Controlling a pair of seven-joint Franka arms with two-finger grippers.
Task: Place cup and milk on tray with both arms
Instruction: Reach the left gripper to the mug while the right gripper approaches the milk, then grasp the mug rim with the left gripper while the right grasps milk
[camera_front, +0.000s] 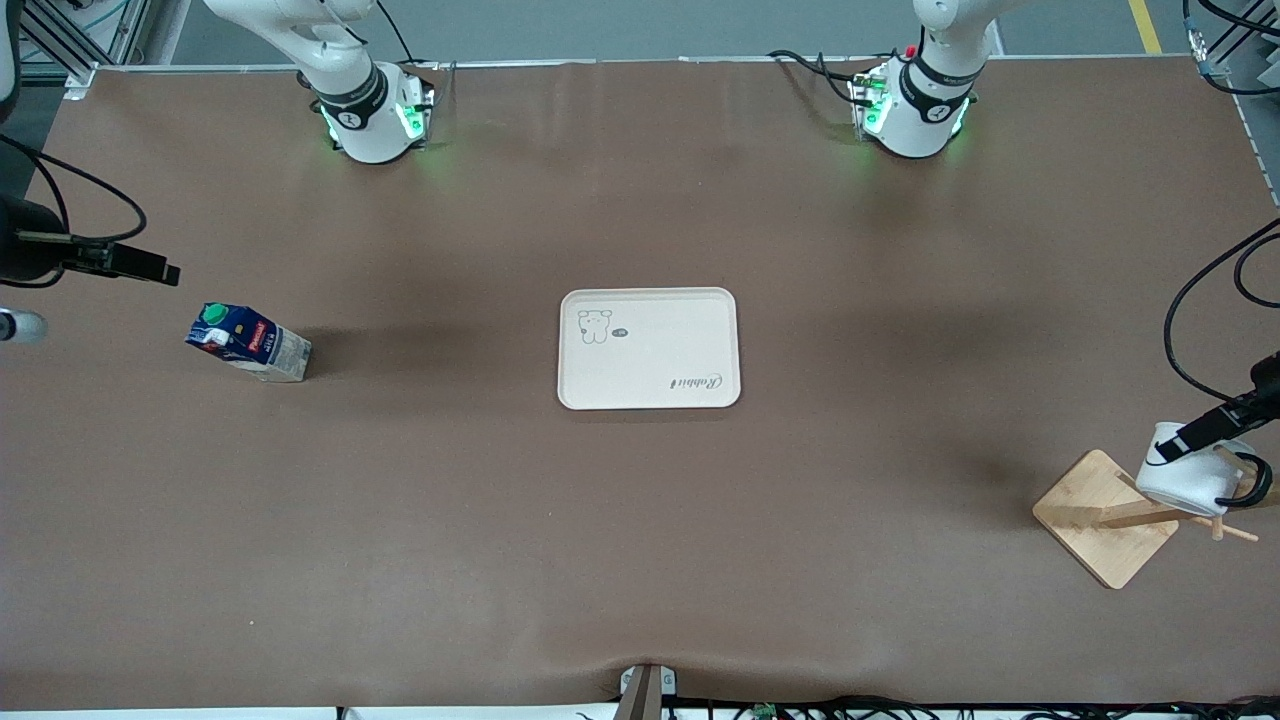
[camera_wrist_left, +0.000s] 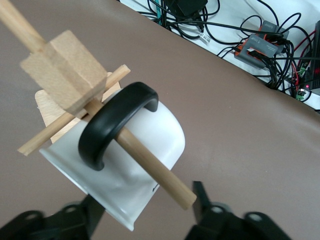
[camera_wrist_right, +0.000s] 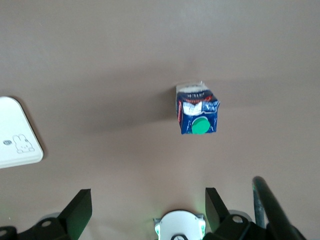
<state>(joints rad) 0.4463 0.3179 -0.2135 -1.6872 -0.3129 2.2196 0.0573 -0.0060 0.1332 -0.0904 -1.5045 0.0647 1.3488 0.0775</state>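
**Cup on the rack peg, milk standing alone, tray bare at mid-table**

Across the brown table (camera_front: 640, 540), the front view takes in everything at once. At the centre lies the cream tray (camera_front: 648, 348), with a bear drawing and "Rabbit" script on its face and nothing resting on it. Toward the left arm's end, and nearer the front camera than the tray, stands the wooden rack (camera_front: 1105, 517) on its square base. The cup (camera_front: 1192, 478) hangs tilted on one of its pegs. Toward the right arm's end the milk (camera_front: 248, 342) stands alone on the tabletop, green cap uppermost.

Only the left wrist view shows how the cup hangs: a peg (camera_wrist_left: 150, 167) runs through the black handle (camera_wrist_left: 112, 125), and the white body tips away from the rack's square post (camera_wrist_left: 62, 70). The right wrist view looks straight down on the carton's green cap (camera_wrist_right: 200, 125) and catches one end of the tray.

The left gripper (camera_front: 1200, 432) is at the cup. One finger (camera_wrist_left: 80, 217) sits against the cup's wall at the rim and the other finger stands just off the peg's end, so the jaws straddle the rim, partly narrowed; whether they grip yet I cannot tell. The left arm enters from the table's edge, its hand angled down onto the mug.

The right gripper (camera_wrist_right: 147, 207) hangs in the air at the right arm's end of the table, jaws spread wide and holding nothing, apart from the milk.
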